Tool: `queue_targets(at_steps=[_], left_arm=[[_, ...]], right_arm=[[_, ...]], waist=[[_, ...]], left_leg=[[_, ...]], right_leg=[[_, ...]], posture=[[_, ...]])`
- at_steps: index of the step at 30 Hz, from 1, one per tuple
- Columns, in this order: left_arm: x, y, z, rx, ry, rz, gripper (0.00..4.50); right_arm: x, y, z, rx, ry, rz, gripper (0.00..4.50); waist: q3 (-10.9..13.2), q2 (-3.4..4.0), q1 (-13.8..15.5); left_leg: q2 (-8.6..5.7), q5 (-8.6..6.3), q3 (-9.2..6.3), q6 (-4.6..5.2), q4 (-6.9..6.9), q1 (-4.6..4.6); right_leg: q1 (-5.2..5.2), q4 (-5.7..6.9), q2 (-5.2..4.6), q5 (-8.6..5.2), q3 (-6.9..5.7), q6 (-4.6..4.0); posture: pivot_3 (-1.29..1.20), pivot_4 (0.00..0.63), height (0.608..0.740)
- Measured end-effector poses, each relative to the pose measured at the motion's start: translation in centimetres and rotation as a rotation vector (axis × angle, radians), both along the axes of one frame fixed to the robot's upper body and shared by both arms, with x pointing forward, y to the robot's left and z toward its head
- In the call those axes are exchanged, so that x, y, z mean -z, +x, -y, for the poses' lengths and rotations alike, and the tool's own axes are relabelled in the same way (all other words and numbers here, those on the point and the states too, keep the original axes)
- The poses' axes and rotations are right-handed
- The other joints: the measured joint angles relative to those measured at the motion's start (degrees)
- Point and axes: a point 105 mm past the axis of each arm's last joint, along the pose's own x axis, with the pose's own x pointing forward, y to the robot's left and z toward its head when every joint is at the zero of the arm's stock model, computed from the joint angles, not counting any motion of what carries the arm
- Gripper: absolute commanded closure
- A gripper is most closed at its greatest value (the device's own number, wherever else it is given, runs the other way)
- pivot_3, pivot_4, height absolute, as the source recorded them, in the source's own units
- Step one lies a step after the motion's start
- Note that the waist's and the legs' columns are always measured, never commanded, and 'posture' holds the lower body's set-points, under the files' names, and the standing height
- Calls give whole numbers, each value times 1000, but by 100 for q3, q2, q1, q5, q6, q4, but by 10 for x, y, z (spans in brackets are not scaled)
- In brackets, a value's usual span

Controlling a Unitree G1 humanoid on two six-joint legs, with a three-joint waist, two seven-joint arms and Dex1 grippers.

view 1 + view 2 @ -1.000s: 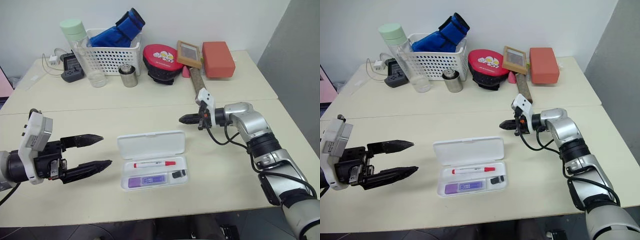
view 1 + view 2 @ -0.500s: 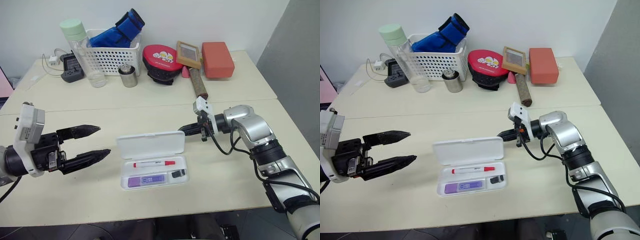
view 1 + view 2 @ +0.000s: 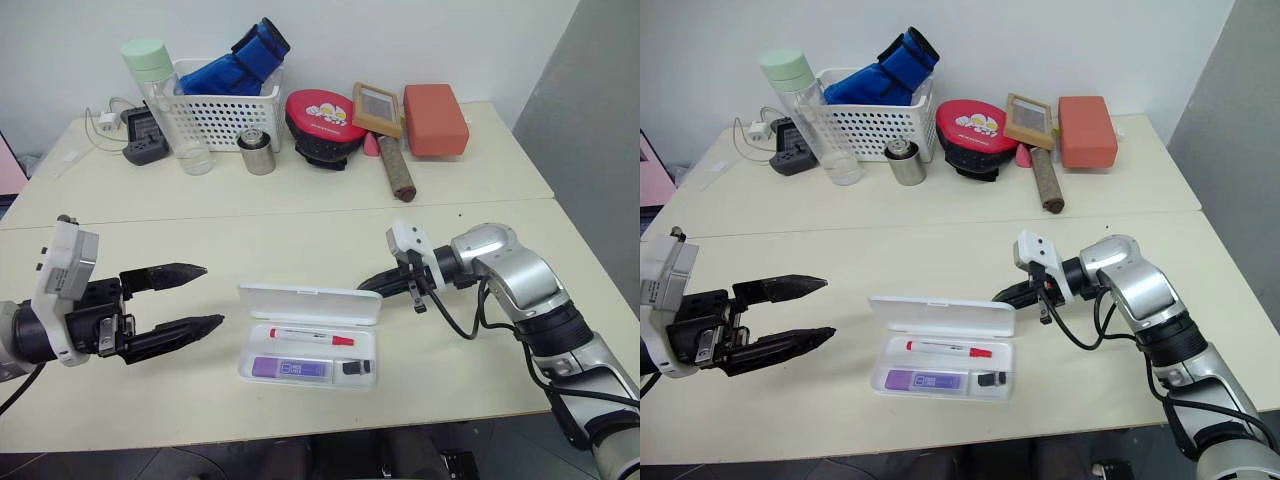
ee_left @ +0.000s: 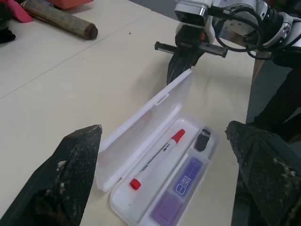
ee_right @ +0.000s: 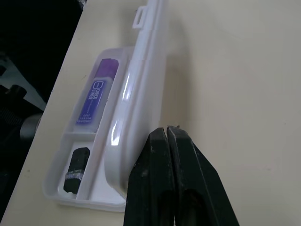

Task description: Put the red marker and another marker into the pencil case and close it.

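Because the pencil case (image 3: 310, 335) is light, slippery plastic, push its half-raised lid (image 3: 312, 303) low at frame centre. Your right gripper (image 3: 366, 284), pinched empty, touches it; your left gripper (image 3: 196, 297) gapes empty.

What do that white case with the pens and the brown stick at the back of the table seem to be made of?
The pencil case looks like thin, glossy, milky plastic: light shines through its raised lid and its compartments are moulded. The brown stick looks like rough, matt wood with bark, though that is a guess.

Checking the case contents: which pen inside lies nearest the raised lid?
The red marker, slim and white-barrelled, lies beside the lid; the purple highlighter sits in the front compartment.
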Motion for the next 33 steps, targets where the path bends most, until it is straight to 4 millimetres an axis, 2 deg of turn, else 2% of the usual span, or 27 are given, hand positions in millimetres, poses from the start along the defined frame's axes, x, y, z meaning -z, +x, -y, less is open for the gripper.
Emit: queue_targets(at_steps=[3,7,14,19,25,29,33], left_arm=[[0,0,0,1,0,1,0],[-1,1,3,13,-1,3,0],[1,4,5,10,-1,1,0],[0,4,6,15,-3,3,0],[1,3,8,25,-2,-3,0],[3,2,11,38,8,-9,0],[3,0,13,47,13,-13,0]], right_arm=[[-2,5,-2,28,16,14,4469],[-14,9,-9,27,48,47,4469],[-25,-9,-12,-59,47,79,4469],[-8,-23,-11,-100,-3,46,4469],[6,-25,-11,-109,-64,61,4469],[22,-32,-13,-124,-99,45,4469],[24,-37,-16,-158,-124,86,4469]], waist=[[0,0,0],[0,0,3],[0,0,5],[-1,-1,3],[-1,-2,2],[-2,-3,6],[-2,-3,2]], left_leg=[[2,1,1,-2,1,1],[8,3,-1,-6,1,1],[8,4,-4,-7,0,0],[9,4,-4,-6,1,3],[10,6,-4,-10,1,3],[10,6,-3,-10,1,3],[10,6,-4,-10,1,4]], right_leg=[[0,0,3,5,1,-2],[1,-1,9,7,-1,-4],[1,-4,9,7,-1,-4],[2,0,11,8,-1,-4],[2,-1,12,8,-1,-5],[2,-2,12,8,-1,-5],[3,-1,12,8,-2,-5]], posture=[[0,150,740],[0,150,740],[0,150,740],[0,150,740],[0,150,740],[0,150,740],[0,150,740]])
